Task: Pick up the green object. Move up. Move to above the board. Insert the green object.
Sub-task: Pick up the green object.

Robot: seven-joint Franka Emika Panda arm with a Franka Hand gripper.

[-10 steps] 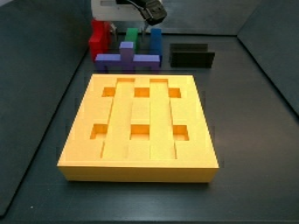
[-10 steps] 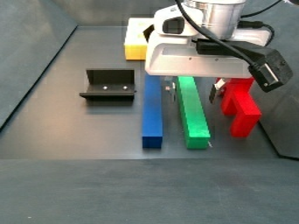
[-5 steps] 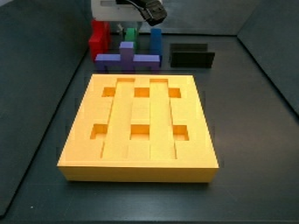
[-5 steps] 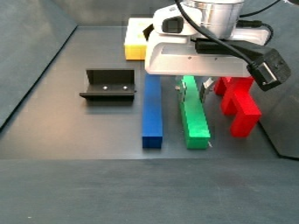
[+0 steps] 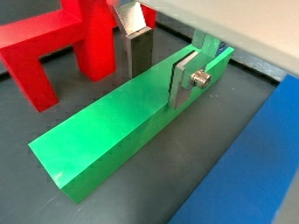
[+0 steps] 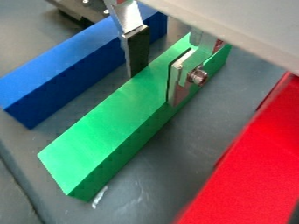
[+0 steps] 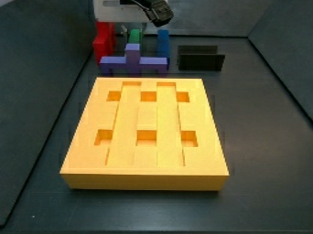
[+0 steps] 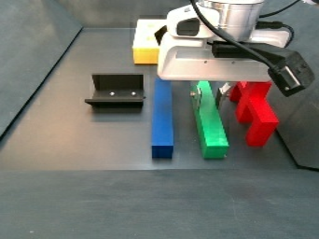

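Pincer (image 6: 158, 59) sits low over the middle of the green bar (image 6: 128, 118), fingers (image 5: 187, 77) straddling it, one plate on each long side. I can't tell if the pads are clamped on it. Bar lies flat on the table (image 8: 88, 149) between the blue bar (image 8: 162, 121) and the red block (image 8: 258, 112). Board (image 7: 145, 132) is well apart.

Gripper (image 6: 158, 66) closed around green object (image 8: 210, 119) — bar's near end shifted slightly right in side view.
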